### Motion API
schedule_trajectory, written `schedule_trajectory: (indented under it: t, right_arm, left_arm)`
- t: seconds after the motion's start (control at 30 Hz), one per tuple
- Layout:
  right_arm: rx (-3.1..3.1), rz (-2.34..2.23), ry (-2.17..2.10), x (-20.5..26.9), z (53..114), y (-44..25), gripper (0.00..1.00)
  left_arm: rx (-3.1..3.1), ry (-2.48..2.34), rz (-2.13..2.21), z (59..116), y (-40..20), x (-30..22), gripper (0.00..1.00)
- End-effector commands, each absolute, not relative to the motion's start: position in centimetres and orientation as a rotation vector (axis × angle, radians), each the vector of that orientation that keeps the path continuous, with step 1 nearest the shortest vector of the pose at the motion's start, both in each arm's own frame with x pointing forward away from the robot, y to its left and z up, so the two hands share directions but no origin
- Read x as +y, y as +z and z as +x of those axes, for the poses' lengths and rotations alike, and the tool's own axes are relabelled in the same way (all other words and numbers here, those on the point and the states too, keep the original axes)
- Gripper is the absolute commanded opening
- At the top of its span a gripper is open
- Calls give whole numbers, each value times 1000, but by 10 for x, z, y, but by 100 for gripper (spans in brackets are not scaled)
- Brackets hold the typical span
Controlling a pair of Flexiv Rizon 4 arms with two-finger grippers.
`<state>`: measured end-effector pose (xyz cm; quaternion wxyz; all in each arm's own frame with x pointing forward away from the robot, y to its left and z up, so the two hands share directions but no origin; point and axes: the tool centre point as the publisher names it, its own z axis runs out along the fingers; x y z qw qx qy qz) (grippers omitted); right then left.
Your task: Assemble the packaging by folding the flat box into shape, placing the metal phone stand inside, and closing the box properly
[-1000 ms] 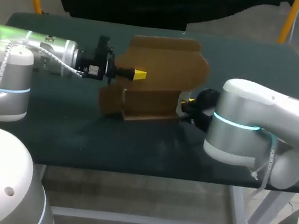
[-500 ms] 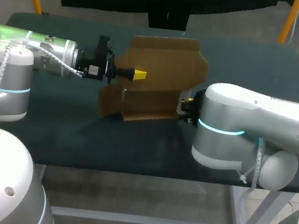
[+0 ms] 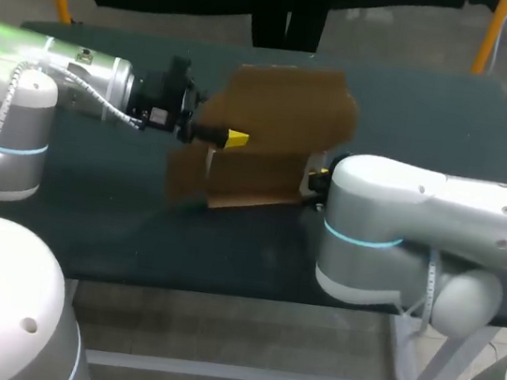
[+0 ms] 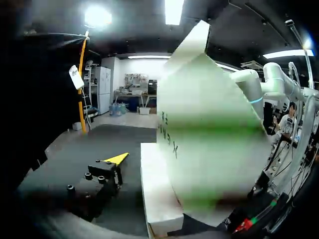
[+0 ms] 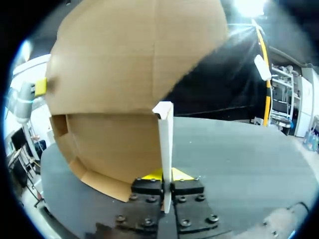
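Standing half-folded at the centre of the table (image 3: 417, 100), the box (image 3: 282, 118) has a tall panel on its 12 o'clock side and a lower wall at 6 o'clock; the left gripper (image 3: 233, 137) meets it from 9 o'clock, and that gripper is spread; the right gripper (image 5: 166, 175) is at the box's 3 o'clock, pressed together on a thin upright flap (image 5: 164, 129); the right arm (image 3: 419, 223) lies bulky across the table from 3 o'clock and blocks the head view of that gripper; bare table lies open at the box's 6 o'clock up to the near edge; a narrower strip runs to the 12 o'clock edge.
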<state>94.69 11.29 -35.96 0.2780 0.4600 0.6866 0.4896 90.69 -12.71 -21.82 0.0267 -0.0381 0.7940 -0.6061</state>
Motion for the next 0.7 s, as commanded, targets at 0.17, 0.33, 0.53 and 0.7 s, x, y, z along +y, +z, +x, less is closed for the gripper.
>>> schedule_trajectory:
  t: [0.17,0.33,0.53,0.7]
  right_arm:
    - [1900,1200,1421,88,932,-354,0]
    - [1934,1188,1479,78,925,-351,0]
    - [2020,1125,1591,71,918,-347,0]
    - [2094,1066,1684,66,913,-344,0]
  left_arm:
    - [2432,-1729,-59,879,-193,-97,100]
    - [2417,-1663,-50,866,-185,-87,100]
    - [2402,-1590,-51,858,-175,-77,100]
    - [2404,-1541,-40,852,-168,-72,100]
